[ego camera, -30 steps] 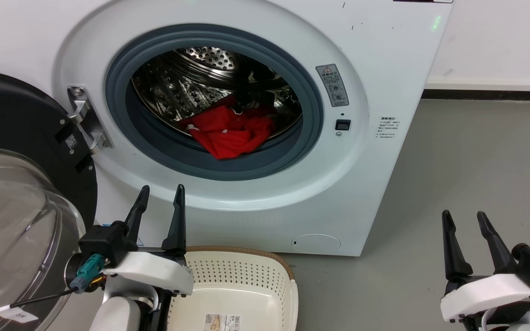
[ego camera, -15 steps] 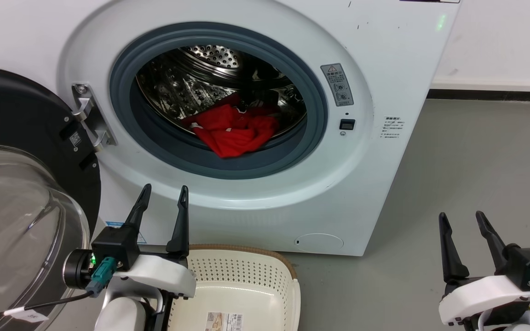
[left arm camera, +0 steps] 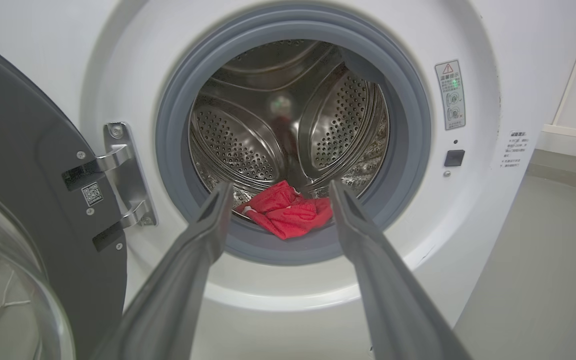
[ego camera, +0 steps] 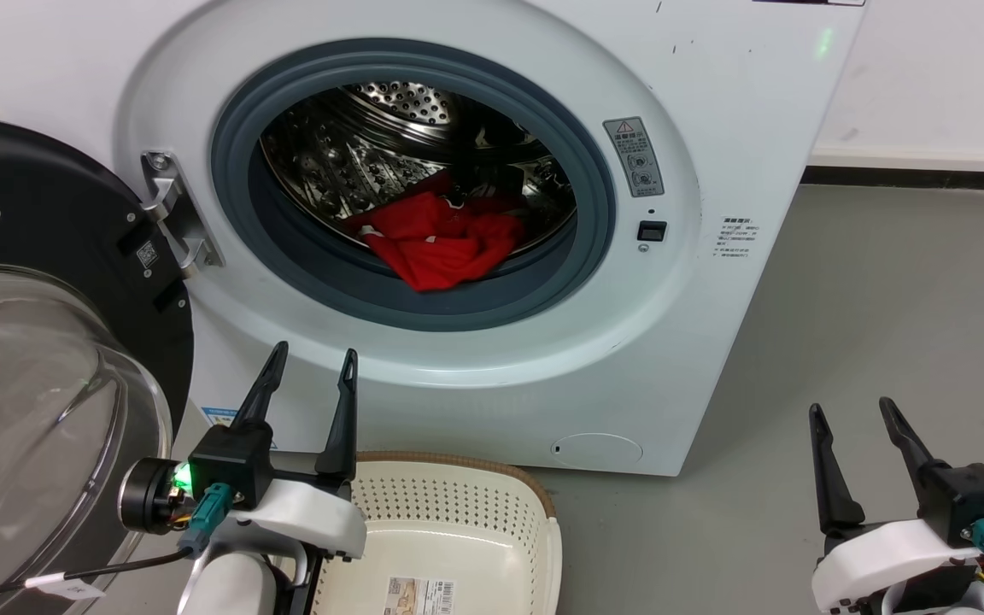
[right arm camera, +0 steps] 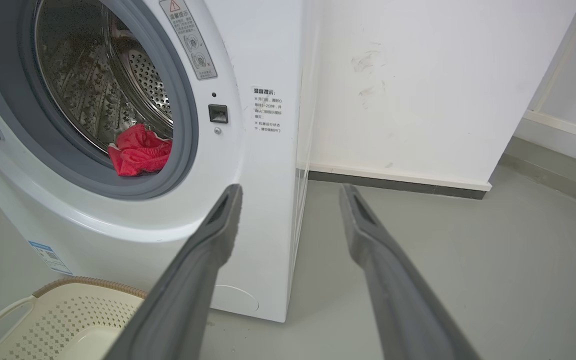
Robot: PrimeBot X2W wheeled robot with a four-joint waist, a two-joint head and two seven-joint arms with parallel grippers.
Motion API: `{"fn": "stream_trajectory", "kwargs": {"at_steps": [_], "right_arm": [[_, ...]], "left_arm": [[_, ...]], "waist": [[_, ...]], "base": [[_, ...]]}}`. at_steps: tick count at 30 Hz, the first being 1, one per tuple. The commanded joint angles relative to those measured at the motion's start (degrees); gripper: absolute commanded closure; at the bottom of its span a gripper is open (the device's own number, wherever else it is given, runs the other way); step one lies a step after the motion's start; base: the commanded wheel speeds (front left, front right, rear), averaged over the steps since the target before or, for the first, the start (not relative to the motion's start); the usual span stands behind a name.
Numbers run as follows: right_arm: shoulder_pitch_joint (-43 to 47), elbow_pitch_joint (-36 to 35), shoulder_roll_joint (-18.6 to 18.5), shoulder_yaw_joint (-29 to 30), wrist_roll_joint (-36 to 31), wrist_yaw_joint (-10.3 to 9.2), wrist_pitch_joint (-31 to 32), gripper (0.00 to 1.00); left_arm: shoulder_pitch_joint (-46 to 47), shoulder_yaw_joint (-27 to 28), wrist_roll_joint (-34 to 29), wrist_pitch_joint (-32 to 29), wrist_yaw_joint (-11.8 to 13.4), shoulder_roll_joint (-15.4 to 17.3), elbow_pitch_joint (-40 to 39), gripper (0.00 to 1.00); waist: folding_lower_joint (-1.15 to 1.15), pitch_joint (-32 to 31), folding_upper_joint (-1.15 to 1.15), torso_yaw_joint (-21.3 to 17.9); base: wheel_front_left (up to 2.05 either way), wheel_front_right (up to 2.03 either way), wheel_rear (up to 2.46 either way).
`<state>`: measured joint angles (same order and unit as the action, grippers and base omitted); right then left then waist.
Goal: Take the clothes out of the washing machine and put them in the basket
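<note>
The red clothes (ego camera: pixel 441 243) lie bunched at the front of the steel drum of the white washing machine (ego camera: pixel 714 128), draping onto the grey seal; they also show in the left wrist view as red clothes (left arm camera: pixel 285 212) and in the right wrist view as clothes (right arm camera: pixel 139 150). The cream basket (ego camera: pixel 458 521) stands on the floor below the porthole and holds only a label. My left gripper (ego camera: pixel 311 359) is open beside the basket's left rim, fingers pointing up at the porthole. My right gripper (ego camera: pixel 849 410) is open over the floor, right of the machine.
The black-framed glass door (ego camera: pixel 39 342) hangs open at the left, close to my left arm. Grey floor (ego camera: pixel 885 299) stretches to the right of the machine, with a white wall and dark skirting (ego camera: pixel 919 175) behind.
The head view has shifted slightly, so the machine sits a little further right. Both grippers stay open and low; the clothes have not moved.
</note>
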<state>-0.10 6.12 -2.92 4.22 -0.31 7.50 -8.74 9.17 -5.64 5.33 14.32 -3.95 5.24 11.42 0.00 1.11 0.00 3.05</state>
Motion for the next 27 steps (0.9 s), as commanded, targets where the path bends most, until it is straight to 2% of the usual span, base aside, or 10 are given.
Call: {"fn": "stream_trajectory", "kwargs": {"at_steps": [1, 7, 27], "right_arm": [[0.3, 0.0, 0.1, 0.0, -1.1, -0.02, -0.4, 0.00], [0.5, 0.8, 0.1, -0.1, -2.1, -0.02, -0.3, 0.00], [-0.8, 2.5, 0.1, 0.1, 0.1, -0.02, -0.6, 0.00]], "left_arm": [[0.7, 0.0, -1.0, 0.5, -0.1, 0.0, 0.0, 0.00], [0.6, 0.4, -2.3, 1.0, -0.5, -0.2, 0.0, 0.00], [0.9, 2.9, -0.7, 0.9, -2.3, -1.4, 1.1, 0.00]], "waist": [[0.00, 0.0, 0.00, 0.0], [0.00, 0.1, 0.00, 0.2], [0.00, 0.6, 0.00, 0.0]], "base": [[0.00, 0.00, 0.00], [0.00, 0.00, 0.00], [0.00, 0.00, 0.00]]}}
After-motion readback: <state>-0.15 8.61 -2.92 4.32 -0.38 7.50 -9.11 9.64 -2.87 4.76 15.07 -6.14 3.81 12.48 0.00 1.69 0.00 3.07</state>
